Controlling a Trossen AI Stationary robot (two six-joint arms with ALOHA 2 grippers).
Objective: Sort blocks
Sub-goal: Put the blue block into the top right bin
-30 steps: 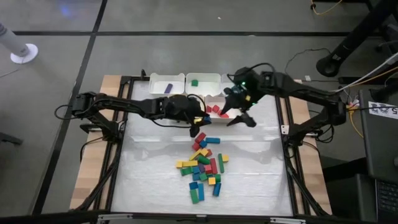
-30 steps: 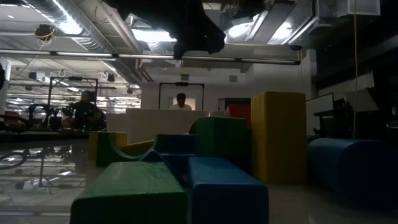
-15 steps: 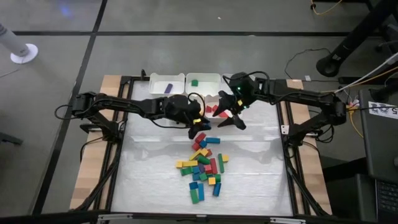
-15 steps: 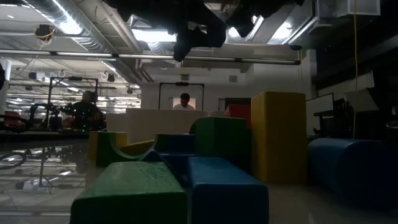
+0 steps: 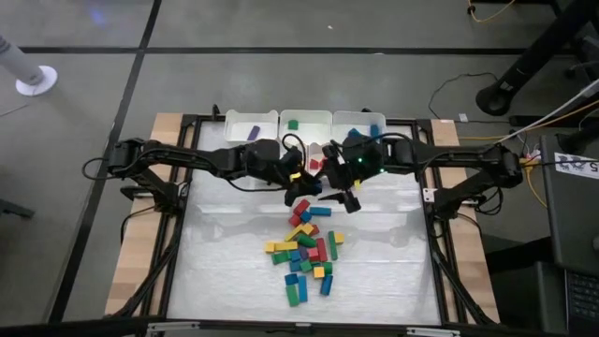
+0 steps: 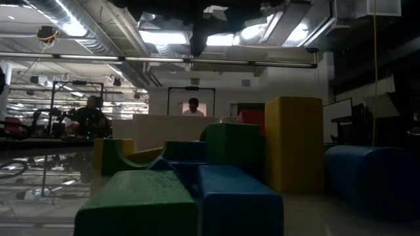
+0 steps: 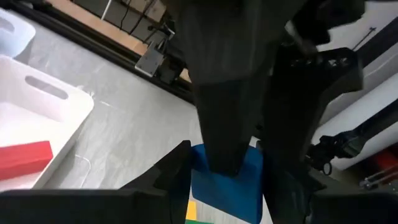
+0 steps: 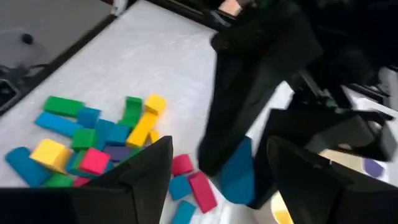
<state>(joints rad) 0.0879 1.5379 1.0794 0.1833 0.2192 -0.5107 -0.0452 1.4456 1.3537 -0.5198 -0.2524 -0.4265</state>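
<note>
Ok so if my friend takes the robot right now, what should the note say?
Left gripper: above the table just past the pile, apparently shut on a blue block.
Right gripper: close beside it, open and holding nothing.
Done: a few blocks are in the white bins, such as a purple block, a green block and a red block.
Left: most blocks sit mixed in the pile mid-table. Bin the blue one, then keep sorting.
</note>
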